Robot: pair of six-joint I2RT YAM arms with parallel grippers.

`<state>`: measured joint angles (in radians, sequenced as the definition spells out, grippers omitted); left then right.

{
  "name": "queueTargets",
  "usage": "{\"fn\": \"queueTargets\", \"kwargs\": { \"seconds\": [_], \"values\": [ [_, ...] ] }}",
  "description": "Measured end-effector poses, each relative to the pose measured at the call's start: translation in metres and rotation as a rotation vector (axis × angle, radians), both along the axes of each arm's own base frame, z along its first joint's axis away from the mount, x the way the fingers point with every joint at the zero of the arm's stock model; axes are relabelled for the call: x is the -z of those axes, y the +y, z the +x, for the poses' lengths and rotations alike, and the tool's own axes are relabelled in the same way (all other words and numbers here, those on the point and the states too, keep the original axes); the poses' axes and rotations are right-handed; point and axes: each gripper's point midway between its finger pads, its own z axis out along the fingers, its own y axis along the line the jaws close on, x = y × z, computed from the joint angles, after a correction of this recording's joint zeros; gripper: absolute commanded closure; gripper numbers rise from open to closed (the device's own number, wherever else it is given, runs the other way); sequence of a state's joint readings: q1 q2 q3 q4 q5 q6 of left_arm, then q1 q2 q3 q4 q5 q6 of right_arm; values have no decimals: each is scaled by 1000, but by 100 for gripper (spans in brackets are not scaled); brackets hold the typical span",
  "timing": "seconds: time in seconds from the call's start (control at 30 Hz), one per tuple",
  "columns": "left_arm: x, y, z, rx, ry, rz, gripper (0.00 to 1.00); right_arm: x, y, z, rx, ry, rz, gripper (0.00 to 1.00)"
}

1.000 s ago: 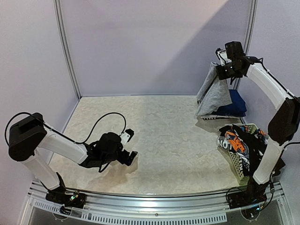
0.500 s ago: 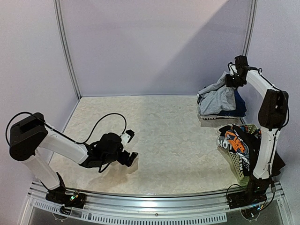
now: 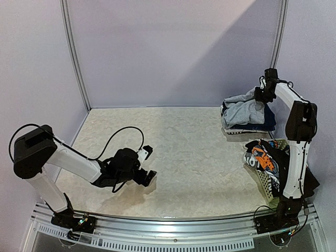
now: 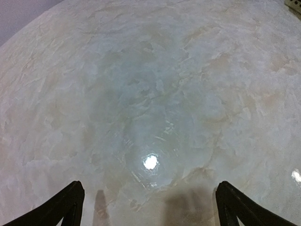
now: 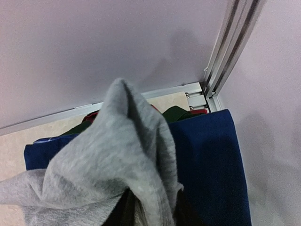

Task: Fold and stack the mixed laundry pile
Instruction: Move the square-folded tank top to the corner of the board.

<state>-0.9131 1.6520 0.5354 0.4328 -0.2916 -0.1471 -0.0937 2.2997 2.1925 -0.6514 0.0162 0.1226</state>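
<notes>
A grey shirt lies crumpled on a stack of navy blue pieces at the far right corner. My right gripper stands at the shirt's back edge. In the right wrist view the grey shirt rises in a peak between my dark fingers, and the right gripper is opening around it, with navy cloth beside it. Orange-black-white printed pieces and a black garment fill the basket. My left gripper hovers open over bare table at the near left, and the left gripper holds nothing.
The pale green lattice basket stands at the near right, beside the right arm's base. Dark green and red cloth peeks out under the navy stack. The back wall and a metal corner post are close behind the stack.
The right arm has brought the grey shirt down from hanging high in the air onto the navy stack. The left gripper has shifted slightly toward the right.
</notes>
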Motion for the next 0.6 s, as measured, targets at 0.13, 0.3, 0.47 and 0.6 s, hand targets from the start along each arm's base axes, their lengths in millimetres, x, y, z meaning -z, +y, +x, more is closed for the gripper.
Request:
{"fn": "queueTargets", "kwargs": {
  "seconds": [0.13, 0.3, 0.47, 0.6],
  "values": [
    [1, -3, -1, 8, 9, -8, 0, -9, -1, 5, 22, -36, 15, 65],
    [1, -5, -2, 15, 18, -17, 0, -14, 6, 9, 7, -62, 62, 61],
    [1, -8, -4, 27, 31, -31, 0, -14, 18, 10, -23, -67, 134, 36],
    [-3, -15, -4, 47, 38, -56, 1, -7, 31, -2, -37, -39, 183, 13]
  ]
}}
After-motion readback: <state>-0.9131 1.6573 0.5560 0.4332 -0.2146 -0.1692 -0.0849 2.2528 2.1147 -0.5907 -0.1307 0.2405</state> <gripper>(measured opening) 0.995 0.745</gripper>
